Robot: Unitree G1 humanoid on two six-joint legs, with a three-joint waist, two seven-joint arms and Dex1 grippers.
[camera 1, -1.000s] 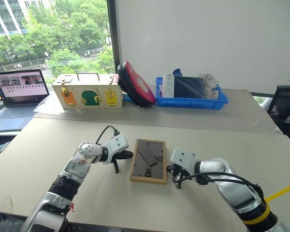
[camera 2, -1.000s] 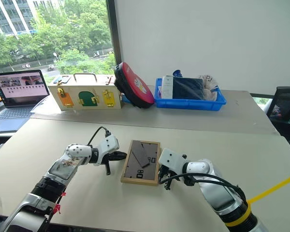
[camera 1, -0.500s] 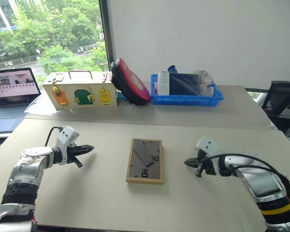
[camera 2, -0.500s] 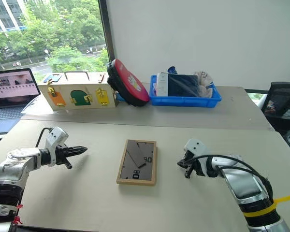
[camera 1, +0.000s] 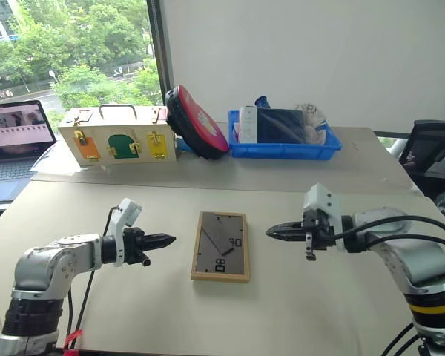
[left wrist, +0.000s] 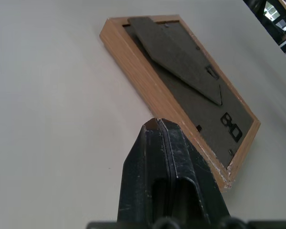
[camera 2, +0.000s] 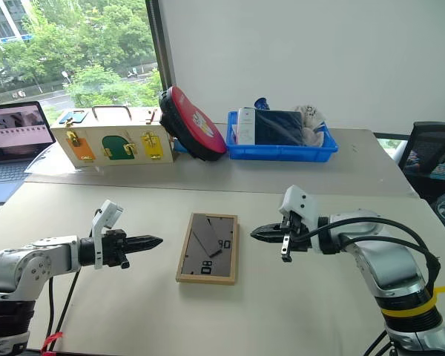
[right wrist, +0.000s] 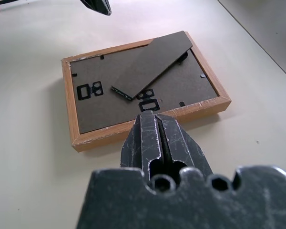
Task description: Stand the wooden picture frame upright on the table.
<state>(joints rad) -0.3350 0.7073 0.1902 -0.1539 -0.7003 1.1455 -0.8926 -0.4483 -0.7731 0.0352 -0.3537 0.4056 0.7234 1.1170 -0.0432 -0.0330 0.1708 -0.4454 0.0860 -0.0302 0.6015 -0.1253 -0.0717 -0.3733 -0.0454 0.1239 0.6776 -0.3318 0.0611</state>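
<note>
From the head camera, the wooden picture frame (camera 1: 221, 246) lies flat on the table (camera 1: 297, 311), dark grey backing board up, in the middle of the near part of the tabletop. The left gripper (camera 1: 170, 239) is held above the table to the frame's left, its two black fingers pressed together and pointing right toward the frame, clear of it. The right gripper (camera 1: 270, 233) is held to the frame's right, fingers likewise together, pointing left, also apart from the frame. Along the far side stand a cream wooden box (camera 1: 119, 136) with coloured doors, a red and black round object (camera 1: 196, 122) leaning beside it, a blue tray (camera 1: 285, 151) of items, and a laptop (camera 1: 16, 133) at far left. In the left wrist view, the closed fingers (left wrist: 167, 157) point at the frame's (left wrist: 181, 81) long wooden edge, with the hinged stand (left wrist: 174, 55) lying flat on the backing. In the right wrist view, the shut fingers (right wrist: 157, 138) aim at the frame (right wrist: 143, 86), whose stand crosses the board at a slant.
</note>
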